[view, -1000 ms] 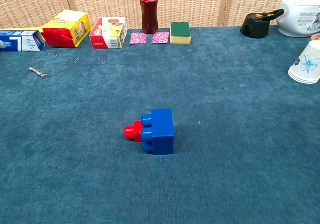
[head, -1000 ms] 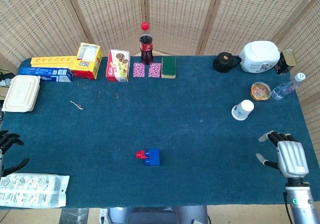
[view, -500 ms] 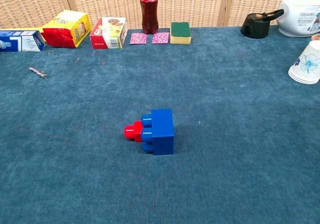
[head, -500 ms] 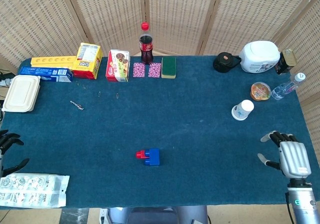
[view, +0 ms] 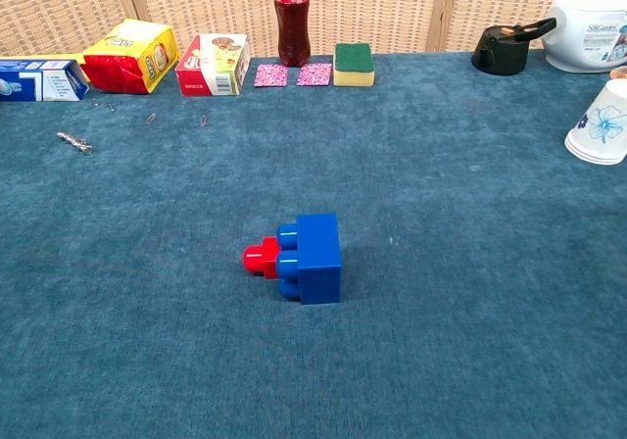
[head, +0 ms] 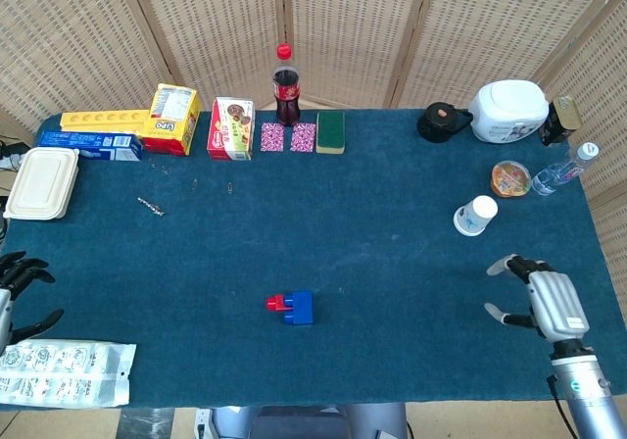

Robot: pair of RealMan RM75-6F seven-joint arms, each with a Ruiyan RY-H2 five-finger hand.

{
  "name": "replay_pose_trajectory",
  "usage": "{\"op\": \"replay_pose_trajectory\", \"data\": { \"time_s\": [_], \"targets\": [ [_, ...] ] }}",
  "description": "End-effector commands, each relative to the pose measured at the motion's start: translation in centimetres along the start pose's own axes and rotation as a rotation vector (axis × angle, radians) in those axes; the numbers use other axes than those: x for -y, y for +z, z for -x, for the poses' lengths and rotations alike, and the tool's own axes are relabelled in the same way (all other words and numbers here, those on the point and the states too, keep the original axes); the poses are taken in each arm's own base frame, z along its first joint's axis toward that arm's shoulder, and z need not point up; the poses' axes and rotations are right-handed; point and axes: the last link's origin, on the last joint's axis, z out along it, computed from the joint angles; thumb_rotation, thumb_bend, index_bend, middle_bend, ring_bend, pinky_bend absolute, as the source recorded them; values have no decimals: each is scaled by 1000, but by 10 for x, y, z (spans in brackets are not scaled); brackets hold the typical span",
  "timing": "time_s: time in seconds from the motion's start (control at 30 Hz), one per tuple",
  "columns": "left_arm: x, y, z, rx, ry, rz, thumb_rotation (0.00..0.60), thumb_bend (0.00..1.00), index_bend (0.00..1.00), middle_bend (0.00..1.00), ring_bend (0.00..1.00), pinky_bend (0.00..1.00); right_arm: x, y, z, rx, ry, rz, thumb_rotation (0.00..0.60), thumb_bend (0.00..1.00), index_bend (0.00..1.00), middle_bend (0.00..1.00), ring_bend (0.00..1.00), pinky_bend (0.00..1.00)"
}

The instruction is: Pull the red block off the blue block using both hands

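A blue block (head: 300, 308) (view: 316, 257) lies on its side near the front middle of the table, and a small red block (head: 276, 303) (view: 260, 258) sticks out of its left face, joined to it. My right hand (head: 541, 300) hovers over the table's right front part, far right of the blocks, fingers spread and empty. At the far left edge my left hand (head: 17, 287) shows only partly, fingers apart with nothing in them. Neither hand shows in the chest view.
A white paper cup (head: 476, 215) stands ahead of the right hand. A plastic-wrapped pack (head: 64, 372) lies by the left hand, a white lunch box (head: 42, 181) further back. Boxes, a cola bottle (head: 285, 84), sponge and containers line the back edge.
The right hand has shifted left and slightly toward the blocks. The left hand has barely moved. The blocks lie where they were.
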Motion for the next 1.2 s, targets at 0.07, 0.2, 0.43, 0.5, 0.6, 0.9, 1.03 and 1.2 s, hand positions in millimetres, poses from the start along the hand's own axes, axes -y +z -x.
{"op": "replay_pose_trajectory", "data": {
  "time_s": [0.07,0.2,0.43,0.5,0.6,0.9,1.03,1.2],
  "targets": [
    [-3,5,-2,4,6,14,600,175,463,363,200,268,26,22,13,164,124,-128,600,223,338,350,390,346],
    [-9,11,-2,14,14,32,600,175,463,363,200,268,51,36,29,256,166,-230,600,211,276,329,367,335],
    [-16,21,-2,37,20,60,600,175,463,363,200,268,92,51,64,420,171,-360,600,148,193,277,300,311],
    [-18,23,-2,38,25,69,600,175,463,363,200,268,102,53,74,456,172,-384,600,139,179,265,290,306],
    [-20,25,-4,38,29,80,600,175,463,363,200,268,116,55,89,498,169,-411,600,138,163,248,275,300],
    [-19,29,-3,51,30,90,600,176,463,360,200,268,144,66,121,536,146,-440,600,137,73,187,215,264],
    [-16,28,-3,55,23,82,600,175,464,358,200,268,154,73,130,509,131,-447,600,137,47,171,201,259],
    [-13,28,-4,49,20,78,600,174,464,358,200,268,164,80,140,484,112,-443,600,138,16,158,184,252]
  ]
}}
